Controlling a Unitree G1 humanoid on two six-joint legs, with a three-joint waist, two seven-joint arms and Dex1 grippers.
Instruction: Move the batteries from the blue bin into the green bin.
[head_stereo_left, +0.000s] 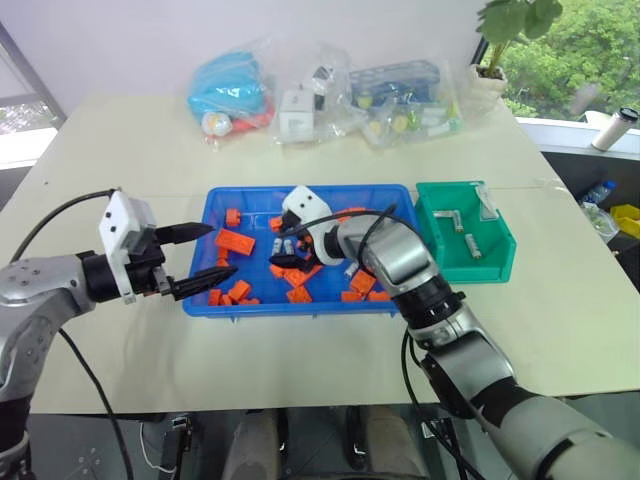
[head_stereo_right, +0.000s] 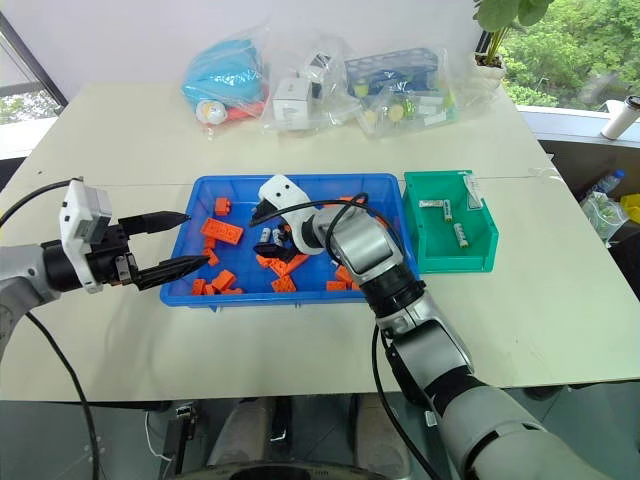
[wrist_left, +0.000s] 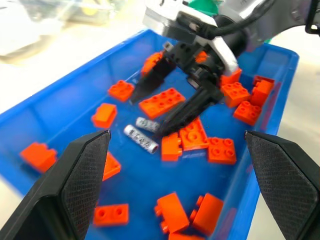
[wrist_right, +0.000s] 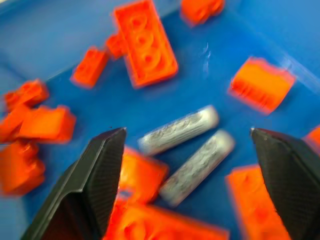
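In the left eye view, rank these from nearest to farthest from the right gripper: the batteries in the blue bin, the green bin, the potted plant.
1. The batteries, lying in the blue bin beside the open right gripper.
2. The green bin, right of the blue bin.
3. The potted plant, at the table's far right corner.

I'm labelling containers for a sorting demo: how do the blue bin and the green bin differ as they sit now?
The blue bin is a wide, shallow tray; the green bin is far smaller and deeper. The blue bin holds many orange blocks plus some batteries; the green bin holds just a few batteries. Both are plastic, rectangular, and sit side by side on the table.
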